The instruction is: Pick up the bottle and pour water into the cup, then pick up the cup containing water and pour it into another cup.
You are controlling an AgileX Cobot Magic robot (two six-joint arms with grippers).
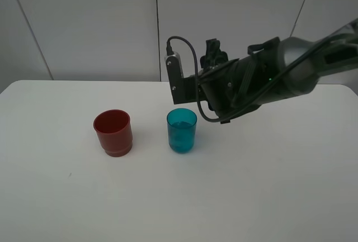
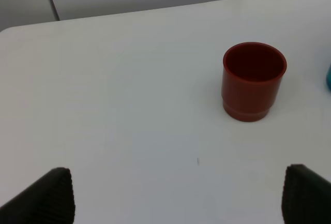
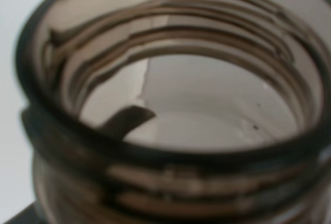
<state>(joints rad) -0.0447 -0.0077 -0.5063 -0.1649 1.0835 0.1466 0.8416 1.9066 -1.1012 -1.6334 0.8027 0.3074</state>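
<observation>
The bottle's (image 3: 170,105) open threaded neck, smoky grey-brown, fills the right wrist view at very close range. My right gripper's fingers show only in part; it is shut on the bottle. In the exterior view the right arm's wrist (image 1: 229,88) hangs just behind and right of the teal cup (image 1: 182,131), and the arm hides the bottle. The teal cup stands upright with water in it. To its left the red cup (image 1: 113,132) stands upright, looking empty (image 2: 253,81). My left gripper (image 2: 178,203) is open, low over the table, well short of the red cup.
The white table (image 1: 251,186) carries only the two cups. A grey panelled wall (image 1: 84,24) runs behind its far edge. A sliver of the teal cup (image 2: 329,77) shows at the edge of the left wrist view.
</observation>
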